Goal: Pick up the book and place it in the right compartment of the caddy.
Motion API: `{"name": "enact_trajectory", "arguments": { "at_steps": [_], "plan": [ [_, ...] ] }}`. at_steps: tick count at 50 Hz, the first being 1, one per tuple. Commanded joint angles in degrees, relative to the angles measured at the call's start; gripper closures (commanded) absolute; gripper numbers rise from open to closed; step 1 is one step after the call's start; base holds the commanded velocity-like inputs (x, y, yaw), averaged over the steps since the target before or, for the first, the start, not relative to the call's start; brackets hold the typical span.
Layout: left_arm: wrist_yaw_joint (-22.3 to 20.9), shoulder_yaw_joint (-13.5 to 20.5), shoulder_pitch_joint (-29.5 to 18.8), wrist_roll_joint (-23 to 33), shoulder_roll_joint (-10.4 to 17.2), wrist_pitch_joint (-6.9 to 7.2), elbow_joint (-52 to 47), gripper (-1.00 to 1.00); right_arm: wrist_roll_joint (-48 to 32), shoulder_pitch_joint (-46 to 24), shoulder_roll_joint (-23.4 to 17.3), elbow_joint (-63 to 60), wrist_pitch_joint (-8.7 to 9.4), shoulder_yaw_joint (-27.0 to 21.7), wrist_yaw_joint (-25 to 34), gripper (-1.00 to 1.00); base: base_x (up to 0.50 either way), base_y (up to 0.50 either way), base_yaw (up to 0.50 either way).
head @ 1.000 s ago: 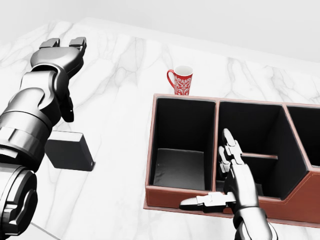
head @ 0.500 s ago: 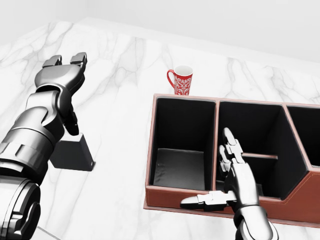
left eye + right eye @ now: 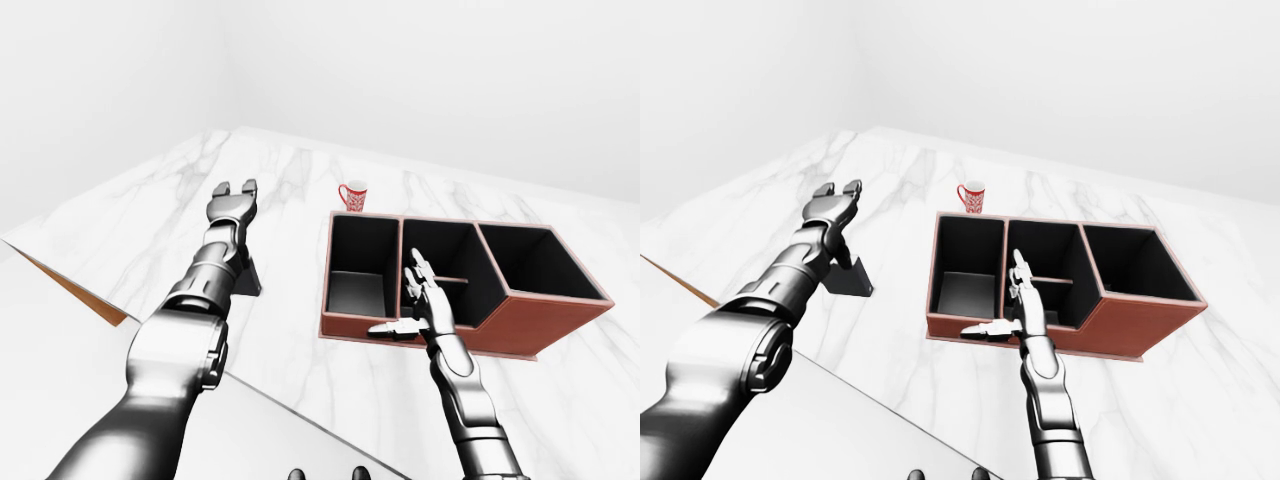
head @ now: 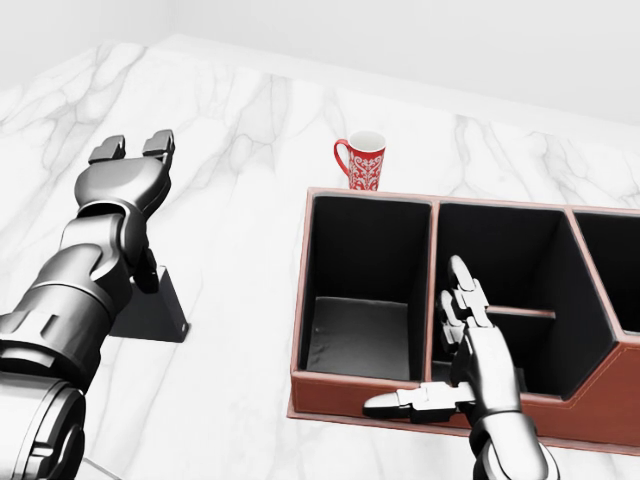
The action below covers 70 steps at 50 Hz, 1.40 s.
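Marble counter point(image 4: 250, 150), white w/ grey veins, fills most of the head view. Book point(image 4: 155, 310) is dark grey/black, lying on the counter at the view's left, partly hidden behind the left hand and wrist; only its right part and lower edge show. Not in the caddy, well apart from it to the left.

Left hand point(image 4: 128, 170) reaches out above and beyond the book, fingers spread apart w/ two stubby tips pointing to the far side. It grips nothing; whether wrist or forearm touches the book, can't tell.

Caddy point(image 4: 430, 400) is a red-brown leather-look box w/ black lining, on the counter at centre-right. Three compartments side by side: left one square and open, middle one w/ a low crosswise divider, right one cut by the head view's edge but seen whole in the left-eye view point(image 3: 530, 262). All three look empty.

Right hand point(image 4: 470, 350) stands at the caddy's near wall, by the middle compartment, palm upright, fingers straight and extended over the rim, thumb point(image 4: 400, 404) stuck out left along the near wall. Holds nothing.

Red mug point(image 4: 363, 160) w/ white pattern stands upright just past the caddy's far-left corner, handle to the left.
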Motion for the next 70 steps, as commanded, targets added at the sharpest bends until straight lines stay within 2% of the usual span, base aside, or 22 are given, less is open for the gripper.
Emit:
{"name": "enact_trajectory", "arguments": {
  "at_steps": [1,14,19,22,43,52,70],
  "plan": [
    [0.6,-0.3,1.1,0.5,-0.1,0.0,0.0,-1.0,-0.4,0.1,-0.2,0.9,-0.17,-0.3,-0.4,-1.0,0.0,0.0,0.0],
    [0.4,-0.5,2.3,3.4,0.2,0.0,0.1,-1.0,-0.4,0.0,-0.2,1.8,-0.85,-0.5,-0.5,-1.0,0.0,0.0,0.0],
    [0.8,-0.4,2.7,3.9,0.2,0.0,0.2,-1.0,-0.4,0.1,-0.3,1.0,-0.22,-0.4,-0.6,-1.0,0.0,0.0,0.0],
    [0.9,-0.3,3.1,4.2,0.2,0.0,0.2,-1.0,-0.5,0.1,-0.2,1.6,-0.78,-0.4,-0.6,-1.0,0.0,0.0,0.0],
    [2.9,0.3,6.5,4.1,0.1,0.0,0.4,-1.0,-0.9,0.5,-0.1,0.7,-0.37,-0.2,-0.7,-1.0,0.0,0.0,0.0],
    [3.5,0.4,7.2,4.1,0.1,0.0,0.5,-1.0,-1.2,0.5,0.1,-0.2,0.44,0.1,-0.9,-1.0,0.0,0.0,0.0],
    [5.6,0.6,9.4,3.9,-0.1,0.0,0.6,-1.0,-1.4,0.5,0.1,0.2,0.19,0.2,-0.9,-1.0,0.0,0.0,0.0]
  ]
}}
